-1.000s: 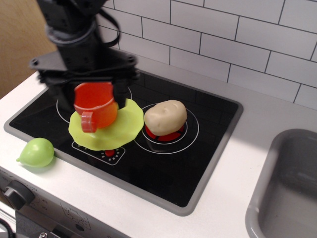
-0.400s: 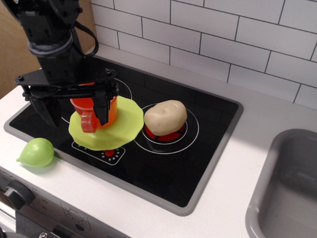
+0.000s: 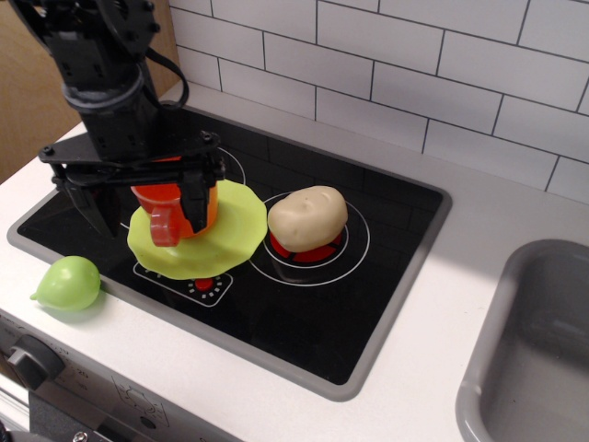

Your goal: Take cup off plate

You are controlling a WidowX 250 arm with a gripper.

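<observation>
The orange-red cup [image 3: 170,210] stands upright on the left part of the lime-green plate [image 3: 221,241], its loop handle facing the front. The plate lies on the black stove top. My gripper [image 3: 145,210] is black and comes down from the upper left. It is open, with its two fingers spread wide. The left finger [image 3: 96,206] hangs left of the cup over the stove. The right finger [image 3: 196,204] is in front of the cup's right side. The arm hides the cup's rim.
A tan potato [image 3: 307,217] sits on the red burner right of the plate. A small green pear-shaped fruit [image 3: 68,283] lies on the white counter at the front left. A grey sink [image 3: 538,350] is at the right. A tiled wall stands behind.
My gripper has come down and to the left, from above the cup to around it. Since 0.4 s ago it shifted slightly right. The cup and plate have not moved.
</observation>
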